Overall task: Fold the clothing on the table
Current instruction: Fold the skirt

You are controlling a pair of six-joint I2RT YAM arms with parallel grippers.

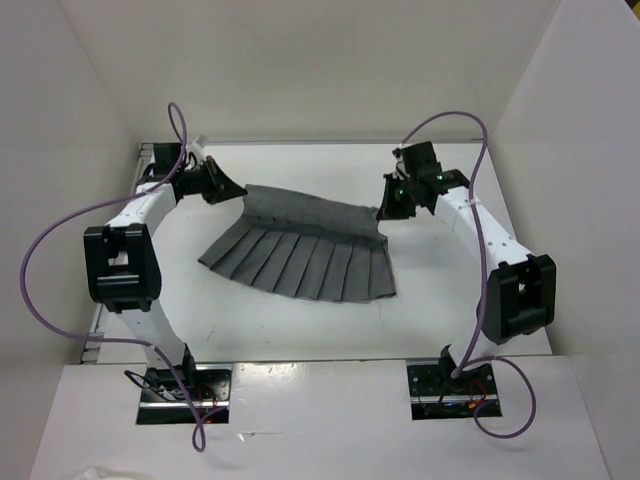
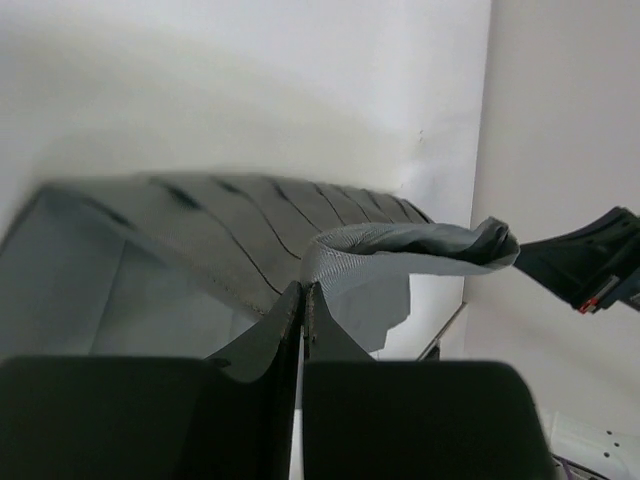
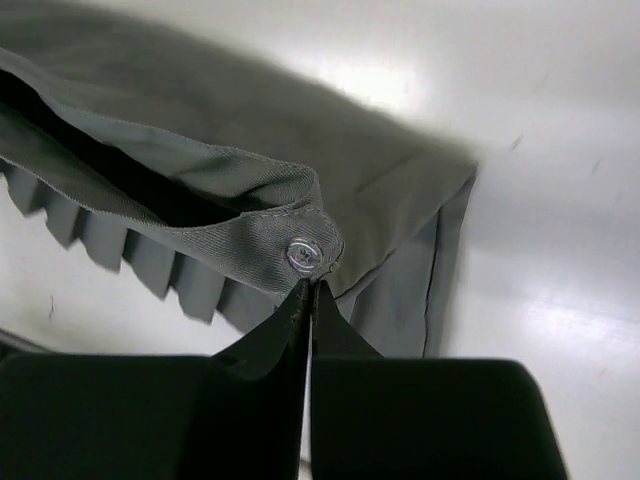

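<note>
"clothing (image 1: pixel 300 255) first: where is it lying?"

"around the middle of the table (image 1: pixel 300 335), a bit toward the far side. it is a dark grey skirt of thin fabric, fan-shaped, with its narrow waistband (image 1: pixel 310 207) along the far edge and the wide hem (image 1: pixel 300 292) spread toward the arm bases."

"what is the surface like?"

"sharp straight pleats (image 1: pixel 290 262) run from band to hem like the ribs of a fan. close up the cloth has a fine twill weave, and the band is a doubled, stitched strip. a small round button sits at its right end."

"and the left gripper (image 1: pixel 228 190)?"

"clenched. the two black wedge fingers meet with no gap, and the left end of the band curls out right at their tips, so it is pinching the skirt there."

"the right gripper (image 1: pixel 385 210)?"

"also clamped, its tips nipping the band's corner just below the button."

"so the band runs between them?"

"yes, stretched from one to the other with a slight sag. both ends are held well up, while the hem lies flat on the table."

"anything else?"

"plain white walls (image 1: pixel 330 60) all round — and purple cables (image 1: pixel 60 240) looping off each arm."
</note>
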